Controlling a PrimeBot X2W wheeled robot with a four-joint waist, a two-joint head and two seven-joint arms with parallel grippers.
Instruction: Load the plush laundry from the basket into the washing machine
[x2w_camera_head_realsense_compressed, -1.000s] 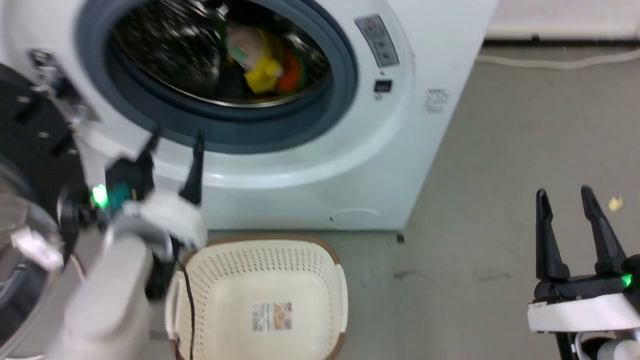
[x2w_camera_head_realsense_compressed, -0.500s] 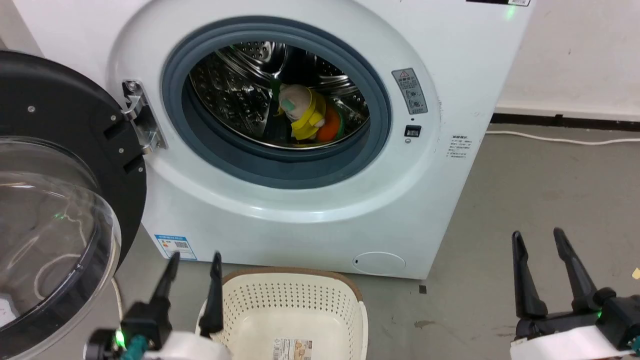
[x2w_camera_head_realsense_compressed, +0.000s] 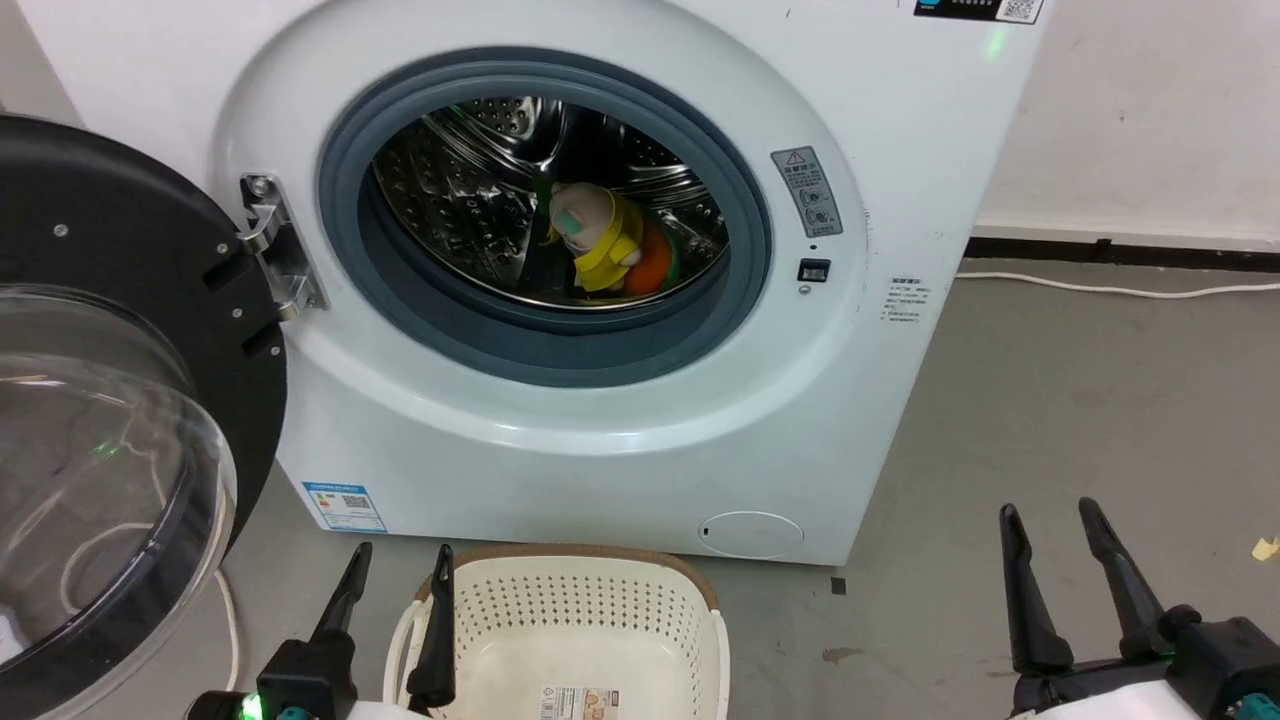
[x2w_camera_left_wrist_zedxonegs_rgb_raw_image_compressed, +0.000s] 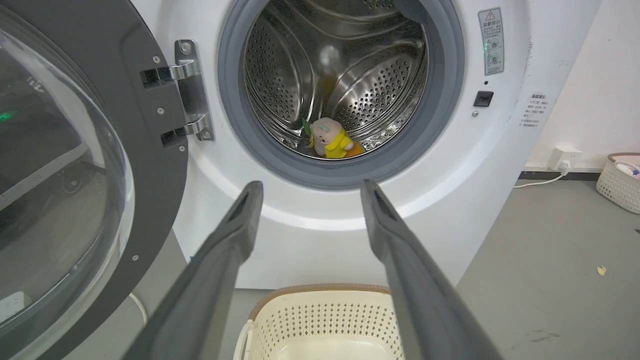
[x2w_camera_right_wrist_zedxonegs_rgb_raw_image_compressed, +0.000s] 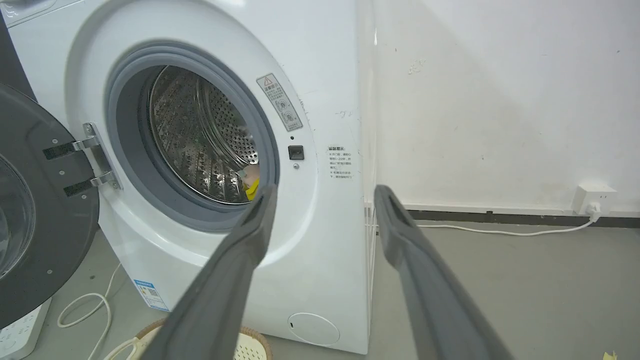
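The white washing machine (x2w_camera_head_realsense_compressed: 620, 440) stands with its black-rimmed clear door (x2w_camera_head_realsense_compressed: 110, 400) swung open to the left. In its steel drum (x2w_camera_left_wrist_zedxonegs_rgb_raw_image_compressed: 350, 75) lie the yellow-and-cream plush (x2w_camera_head_realsense_compressed: 595, 235) and, just behind it, the orange burger plush (x2w_camera_head_realsense_compressed: 652, 268). The cream basket (x2w_camera_head_realsense_compressed: 570, 620) sits on the floor in front of the washer, its inside bare but for a label sticker (x2w_camera_head_realsense_compressed: 580, 703). My left gripper (x2w_camera_head_realsense_compressed: 400, 560) is open at the basket's left rim, holding nothing. My right gripper (x2w_camera_head_realsense_compressed: 1048, 518) is open over the floor at the lower right, also holding nothing.
A white cable (x2w_camera_head_realsense_compressed: 1110, 290) runs along the grey floor by the wall. A wall socket (x2w_camera_right_wrist_zedxonegs_rgb_raw_image_compressed: 592, 197) sits low on the right wall. Another pale basket (x2w_camera_left_wrist_zedxonegs_rgb_raw_image_compressed: 620, 180) stands far right. A power strip (x2w_camera_right_wrist_zedxonegs_rgb_raw_image_compressed: 20, 332) and loose cord (x2w_camera_right_wrist_zedxonegs_rgb_raw_image_compressed: 85, 310) lie under the door.
The camera view has shifted, but the washer's top is still cut off. My left gripper has moved at about the same height and is beside the basket. Both plush toys stay in the drum.
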